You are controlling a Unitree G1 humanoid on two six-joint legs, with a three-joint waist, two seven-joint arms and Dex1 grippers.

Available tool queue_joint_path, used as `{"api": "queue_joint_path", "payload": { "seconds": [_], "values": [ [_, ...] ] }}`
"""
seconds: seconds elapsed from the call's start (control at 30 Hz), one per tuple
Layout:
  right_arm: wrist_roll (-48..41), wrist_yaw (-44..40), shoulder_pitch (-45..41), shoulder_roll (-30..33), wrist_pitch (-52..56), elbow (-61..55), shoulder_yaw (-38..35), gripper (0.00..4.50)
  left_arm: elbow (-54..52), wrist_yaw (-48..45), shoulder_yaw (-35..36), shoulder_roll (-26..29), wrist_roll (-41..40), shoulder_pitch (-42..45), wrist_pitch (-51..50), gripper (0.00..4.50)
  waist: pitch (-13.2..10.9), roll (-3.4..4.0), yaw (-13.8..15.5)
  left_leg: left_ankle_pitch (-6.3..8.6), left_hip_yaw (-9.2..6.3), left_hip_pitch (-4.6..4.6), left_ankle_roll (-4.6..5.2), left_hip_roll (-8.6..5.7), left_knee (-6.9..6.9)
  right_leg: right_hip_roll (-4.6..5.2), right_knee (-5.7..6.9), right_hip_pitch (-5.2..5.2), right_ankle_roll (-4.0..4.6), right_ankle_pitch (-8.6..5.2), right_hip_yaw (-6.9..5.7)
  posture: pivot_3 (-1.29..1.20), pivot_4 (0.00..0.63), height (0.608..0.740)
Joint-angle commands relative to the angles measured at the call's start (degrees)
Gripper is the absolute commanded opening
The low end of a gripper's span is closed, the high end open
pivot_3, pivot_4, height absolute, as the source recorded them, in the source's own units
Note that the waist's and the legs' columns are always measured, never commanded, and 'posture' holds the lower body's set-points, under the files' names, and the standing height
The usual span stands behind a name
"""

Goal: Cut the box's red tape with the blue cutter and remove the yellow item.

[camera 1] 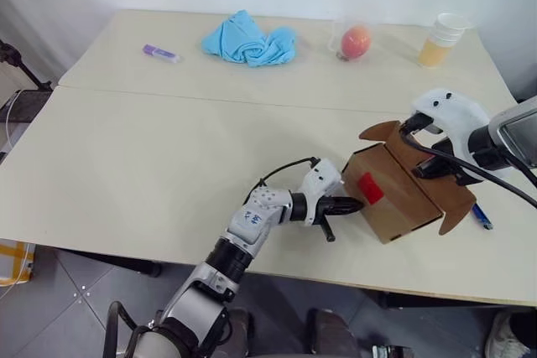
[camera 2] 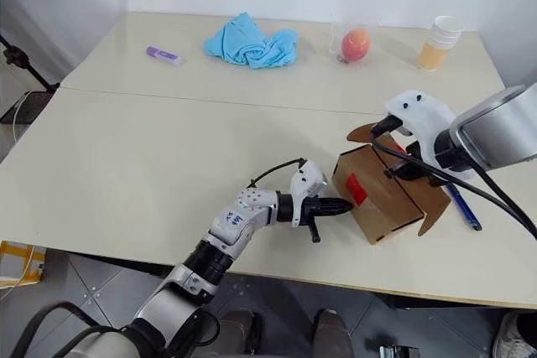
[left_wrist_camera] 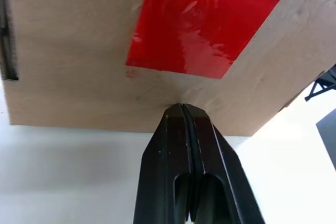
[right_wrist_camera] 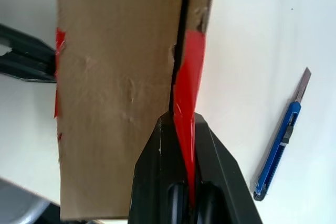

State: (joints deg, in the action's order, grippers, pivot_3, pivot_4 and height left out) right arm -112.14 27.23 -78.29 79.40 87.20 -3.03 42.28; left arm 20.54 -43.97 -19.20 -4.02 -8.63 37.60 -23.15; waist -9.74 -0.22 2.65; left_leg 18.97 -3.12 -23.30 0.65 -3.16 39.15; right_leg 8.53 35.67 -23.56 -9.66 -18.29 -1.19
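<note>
Box (camera 1: 394, 194) sits braced by the closed left gripper (camera 1: 357, 204) while the right gripper (right_wrist_camera: 185, 124) pinches its red tape (right_wrist_camera: 186, 103) (blue cutter (right_wrist_camera: 278, 148) lies beside, on the tabletop (camera 1: 168, 157)).

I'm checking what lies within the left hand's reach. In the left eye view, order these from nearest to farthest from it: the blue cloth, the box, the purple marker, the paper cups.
From the left hand:
1. The box, right at its closed fingertips.
2. The blue cloth, at the far edge, near the middle.
3. The paper cups, far right corner, and the purple marker, far left: too close to call.
</note>
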Motion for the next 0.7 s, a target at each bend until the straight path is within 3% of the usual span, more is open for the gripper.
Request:
{"api": "queue_joint_path", "payload": {
  "seconds": [0.03, 0.2, 0.4, 0.7],
  "values": [
    [-0.9, 0.0, 0.6, 1.2, -1.6, -1.4, -2.2, 0.01, -2.3, -1.1, -0.3, 0.9, -0.1, -0.1, 0.2, 0.00, 0.0, 0.02, -0.1, 0.00, 0.00, 0.00, 0.00, 0.01, 0.00, 0.02, 0.00, 0.00, 0.00, 0.00, 0.01, 0.00, 0.150, 0.740],
    [-0.9, 1.4, 2.3, 0.9, -3.9, -3.3, -3.6, 0.01, -5.2, -5.7, 0.6, 4.2, -2.7, 0.1, -2.5, 0.00, 0.0, 0.03, -0.5, 0.00, 0.00, 0.00, 0.00, 0.06, 0.00, 0.01, 0.00, -0.01, 0.00, 0.00, 0.00, 0.00, 0.150, 0.740],
    [-0.9, 3.0, 5.0, 1.5, -5.9, -5.3, -5.9, 0.01, -10.2, -16.4, 5.6, 11.2, -11.6, 3.5, -8.2, 0.00, 0.0, 0.04, -1.3, -0.03, -0.01, 0.01, -0.03, 0.09, 0.01, 0.00, 0.06, -0.01, 0.00, 0.00, 0.01, 0.00, 0.150, 0.740],
    [-0.9, 6.1, 13.1, 0.4, -11.4, -9.1, -11.4, 0.01, -4.6, -9.0, 6.2, 1.2, -9.1, 11.5, -1.9, 0.00, 0.0, -0.01, -1.2, -0.06, -0.06, 0.00, 0.10, -0.02, 0.06, 0.02, -0.06, 0.15, -0.04, 0.15, -0.04, 0.00, 0.150, 0.740]
  ]
}}
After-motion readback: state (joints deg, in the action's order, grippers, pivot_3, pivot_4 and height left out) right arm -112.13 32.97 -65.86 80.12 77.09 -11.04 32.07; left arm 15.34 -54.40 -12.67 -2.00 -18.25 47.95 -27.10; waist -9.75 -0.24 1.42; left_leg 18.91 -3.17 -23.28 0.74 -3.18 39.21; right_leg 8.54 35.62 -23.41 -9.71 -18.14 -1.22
